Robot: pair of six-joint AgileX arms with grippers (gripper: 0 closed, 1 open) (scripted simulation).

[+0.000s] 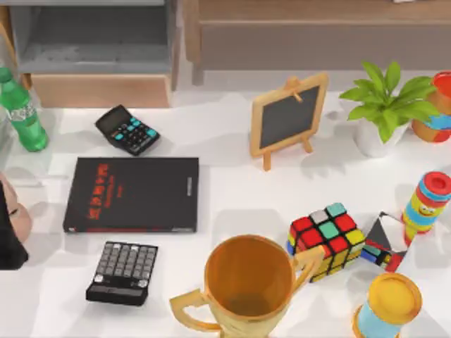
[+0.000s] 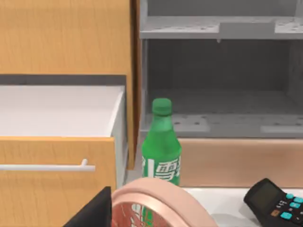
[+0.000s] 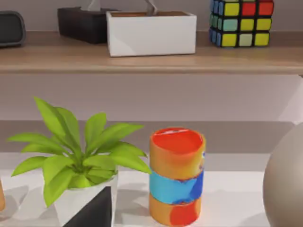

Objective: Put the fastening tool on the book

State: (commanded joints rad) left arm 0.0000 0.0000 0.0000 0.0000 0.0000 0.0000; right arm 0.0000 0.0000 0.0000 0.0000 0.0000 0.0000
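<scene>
The book (image 1: 132,194) lies flat on the white table (image 1: 232,183), closed, its black cover up and the red lettering running along its left end. 2 calculators flank it. The teal-keyed calculator (image 1: 127,129) sits just beyond the book's far long edge, and the grey-keyed calculator (image 1: 122,272) sits just off its near long edge; neither touches it. The green bottle (image 1: 21,109) stands upright farther back and to the left of the book, near the open grey cabinet (image 1: 91,42).

To the right of the book, well apart from it, stand the small chalkboard (image 1: 289,118), the golden cup (image 1: 248,282) and the colour cube (image 1: 327,239). The potted plant (image 1: 384,105) is farther right still.

The left gripper (image 2: 92,210) hangs off the book's left end, facing the bottle, with a pink round thing (image 2: 161,203) close under it. The right gripper (image 3: 94,210) faces the plant and the orange and blue can (image 3: 177,175), far right of the book. Whether either gripper is released or clenched cannot be told.
</scene>
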